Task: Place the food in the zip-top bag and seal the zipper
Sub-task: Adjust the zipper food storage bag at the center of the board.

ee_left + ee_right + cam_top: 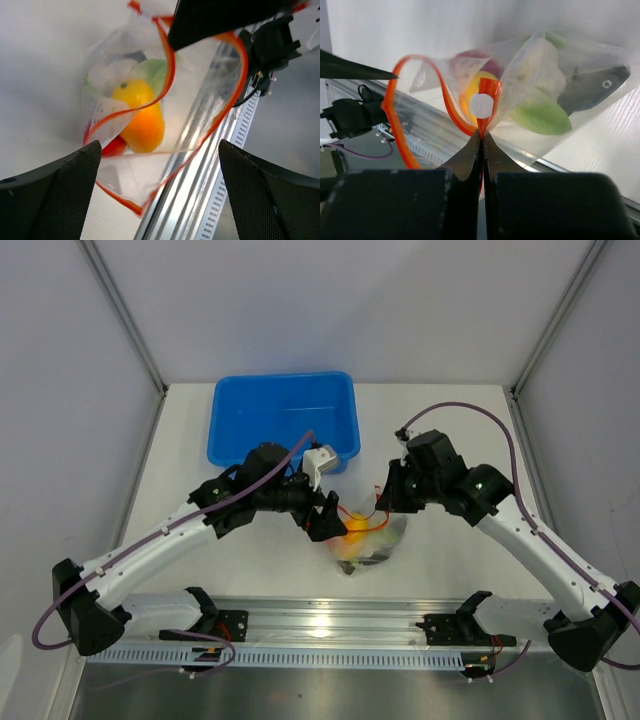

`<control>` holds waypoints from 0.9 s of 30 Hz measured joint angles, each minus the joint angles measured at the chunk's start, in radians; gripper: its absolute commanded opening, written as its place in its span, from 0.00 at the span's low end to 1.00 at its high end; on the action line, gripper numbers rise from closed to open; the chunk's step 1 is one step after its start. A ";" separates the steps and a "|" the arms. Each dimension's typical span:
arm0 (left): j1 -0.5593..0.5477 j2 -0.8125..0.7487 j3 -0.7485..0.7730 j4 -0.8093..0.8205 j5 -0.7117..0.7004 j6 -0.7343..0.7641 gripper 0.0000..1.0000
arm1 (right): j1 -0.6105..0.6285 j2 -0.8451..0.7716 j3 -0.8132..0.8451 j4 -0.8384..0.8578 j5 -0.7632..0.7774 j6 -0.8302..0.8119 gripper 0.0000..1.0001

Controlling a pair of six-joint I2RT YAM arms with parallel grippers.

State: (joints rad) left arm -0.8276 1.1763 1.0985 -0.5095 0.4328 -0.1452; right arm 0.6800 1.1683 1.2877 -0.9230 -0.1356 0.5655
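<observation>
Pinching the zipper (394,120) of the zip-top bag (580,60), the right gripper (482,137) is clenched; the left gripper (159,150), released, faces the bag.

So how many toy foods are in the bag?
4, all inside the clear bag: orange piece near the mouth, red piece beside it, cauliflower further in, grey fish deepest. Others could be hidden.

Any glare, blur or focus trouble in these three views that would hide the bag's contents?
Top external: sharp, evenly lit; glare only on the metal rail. Left wrist: its own fingers are soft, dark blurs; the zip-top bag is clear, rail glints shining through it. Right wrist: the right pincer is blurred close-up, the food sharp.
</observation>
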 measured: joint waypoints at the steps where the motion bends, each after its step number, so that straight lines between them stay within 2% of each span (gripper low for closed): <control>1: -0.002 -0.016 -0.012 0.022 -0.008 -0.005 0.99 | 0.008 -0.011 -0.032 0.025 0.011 0.005 0.00; 5: -0.003 -0.055 -0.025 0.113 -0.009 -0.015 1.00 | 0.041 -0.047 -0.140 0.107 0.045 0.026 0.00; 9: -0.004 -0.038 -0.017 0.159 0.031 -0.002 0.99 | 0.051 -0.076 -0.177 0.154 0.066 0.037 0.00; 16: -0.006 0.147 0.090 0.132 0.139 0.098 0.99 | 0.052 -0.114 -0.177 0.183 0.074 0.053 0.00; 19: -0.011 0.180 0.101 0.117 0.183 0.130 1.00 | 0.052 -0.117 -0.163 0.175 0.089 0.064 0.00; 22: -0.035 0.163 0.094 0.126 0.137 0.137 1.00 | 0.052 -0.114 -0.142 0.170 0.106 0.089 0.00; 27: -0.098 0.099 0.066 0.171 -0.024 0.108 0.99 | 0.052 -0.092 -0.128 0.169 0.146 0.145 0.00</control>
State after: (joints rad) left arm -0.9260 1.2751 1.1648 -0.3382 0.4088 -0.0368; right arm 0.7319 1.0760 1.1599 -0.7540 0.0105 0.7101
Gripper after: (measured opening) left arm 0.994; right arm 0.006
